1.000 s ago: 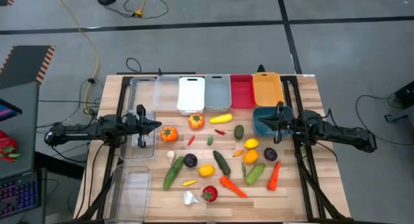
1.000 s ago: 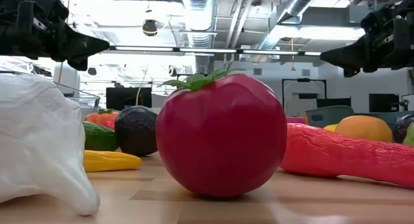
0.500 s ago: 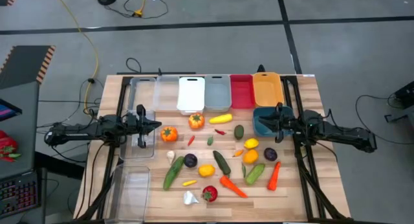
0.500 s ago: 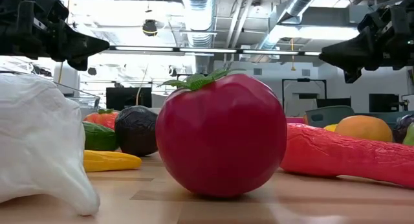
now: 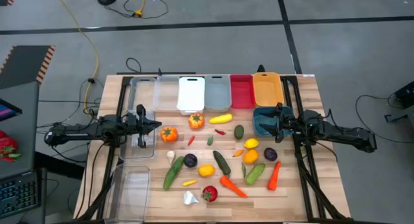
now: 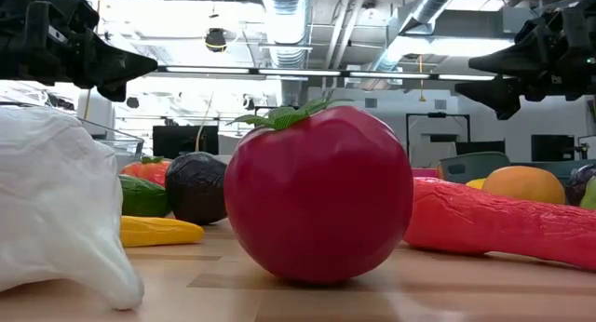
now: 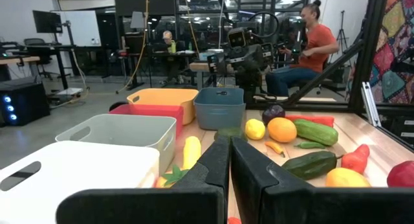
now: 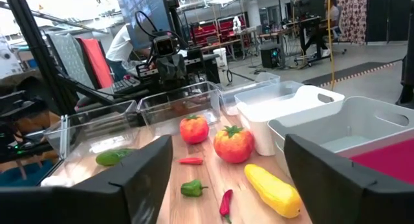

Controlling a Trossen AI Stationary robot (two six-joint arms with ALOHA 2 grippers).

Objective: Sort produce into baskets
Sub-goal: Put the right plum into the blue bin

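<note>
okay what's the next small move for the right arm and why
Probably close the right tool again. It's open and empty above the teal bin, with the lemon the nearest produce. All produce lies loose on the table. The left tool is shut, waiting.

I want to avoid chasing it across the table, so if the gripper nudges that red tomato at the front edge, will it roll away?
Probably yes: the red tomato is nearly round and rests on a small patch of the smooth wooden table. Its surface looks glossy, so the fingers may slip. The white garlic and carrot beside it might stop it.
</note>
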